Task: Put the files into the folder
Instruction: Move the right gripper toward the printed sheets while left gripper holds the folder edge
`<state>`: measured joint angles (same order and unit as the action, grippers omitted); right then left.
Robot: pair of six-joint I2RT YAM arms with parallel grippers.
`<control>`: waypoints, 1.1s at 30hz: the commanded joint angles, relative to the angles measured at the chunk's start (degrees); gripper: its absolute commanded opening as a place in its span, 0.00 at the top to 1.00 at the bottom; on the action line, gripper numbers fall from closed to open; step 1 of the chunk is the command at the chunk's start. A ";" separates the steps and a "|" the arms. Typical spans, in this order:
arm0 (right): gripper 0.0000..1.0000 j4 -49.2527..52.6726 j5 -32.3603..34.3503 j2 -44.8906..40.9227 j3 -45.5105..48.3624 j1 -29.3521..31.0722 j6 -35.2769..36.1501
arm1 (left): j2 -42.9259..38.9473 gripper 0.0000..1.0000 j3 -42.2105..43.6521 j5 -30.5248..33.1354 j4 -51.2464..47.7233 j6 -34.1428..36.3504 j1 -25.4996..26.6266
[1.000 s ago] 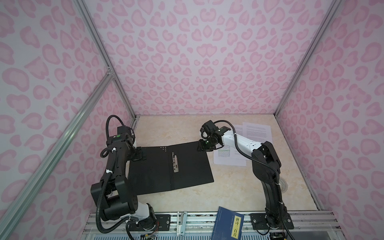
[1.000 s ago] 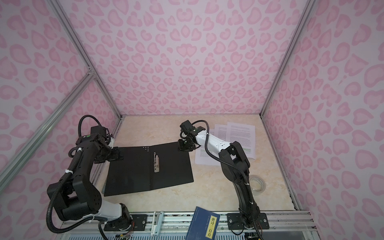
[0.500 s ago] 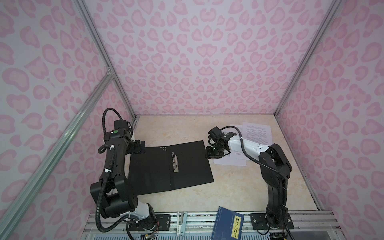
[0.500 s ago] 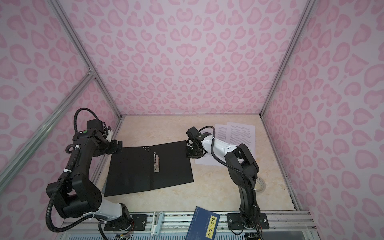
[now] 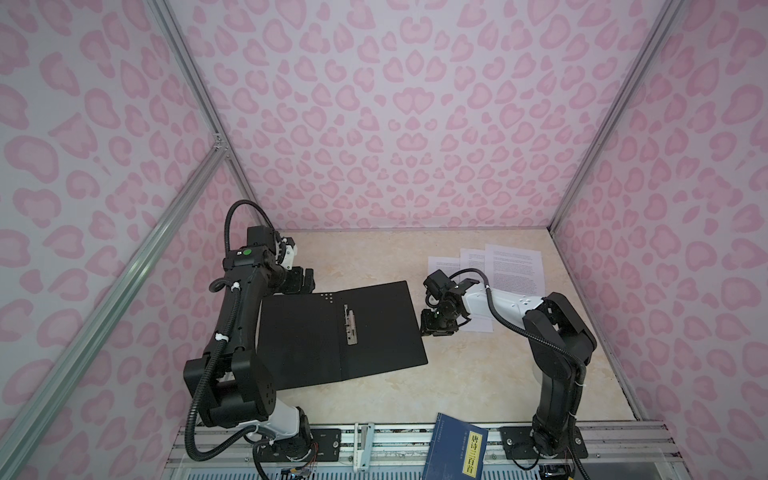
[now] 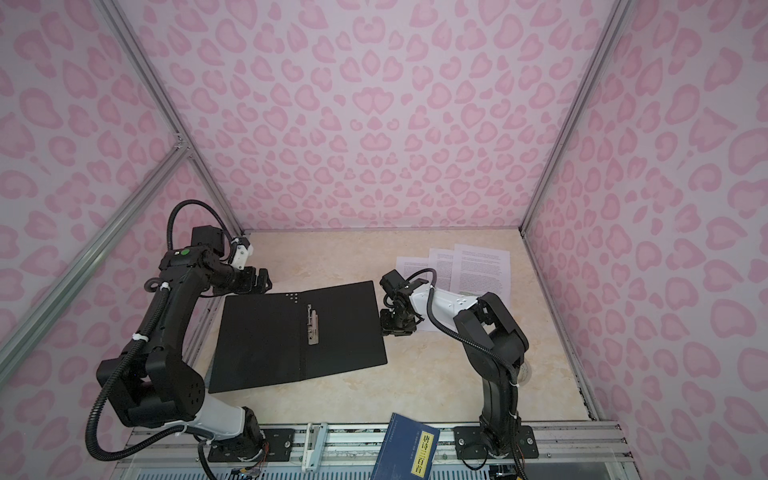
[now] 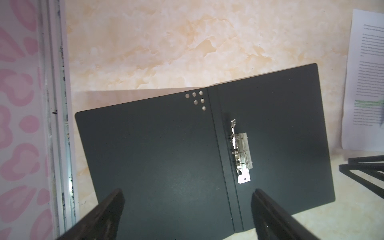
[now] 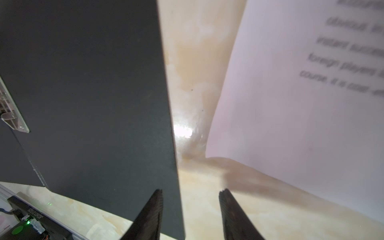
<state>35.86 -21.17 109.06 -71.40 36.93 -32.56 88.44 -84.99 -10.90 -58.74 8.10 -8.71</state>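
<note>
We see right end effector [image 8: 191, 192] part-open, empty; we'd pinch printed sheet [image 8: 291, 108] beside it by its edge; left end effector [image 7: 188, 192] wide.

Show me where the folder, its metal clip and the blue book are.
folder [image 5: 299, 340]: in a top view, on its bare black inner panel.
metal clip [image 7: 242, 151]: left wrist view, on the clip's middle.
blue book [image 5: 446, 449]: in a top view, on its blue cover.
</note>
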 commanded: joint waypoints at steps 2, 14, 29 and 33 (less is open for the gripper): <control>0.52 -2.28 -2.47 -0.78 2.76 1.16 -1.77 | 1.37 0.01 -1.57 -3.21 -1.03 -0.87 1.02; 0.51 0.39 -4.77 -0.80 5.99 5.32 -2.46 | 2.87 0.00 -1.67 -4.74 -0.88 -1.15 2.36; 0.50 1.89 -2.56 -4.35 7.39 6.48 -3.07 | 3.11 0.01 -2.05 -5.78 0.08 -2.69 3.43; 0.49 4.21 2.47 -8.09 4.55 3.34 -2.20 | 2.96 0.00 -4.56 -6.89 -0.71 -3.00 4.41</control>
<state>37.36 -24.12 102.94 -65.23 41.54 -35.53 91.98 -87.88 -16.08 -58.89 5.56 -4.86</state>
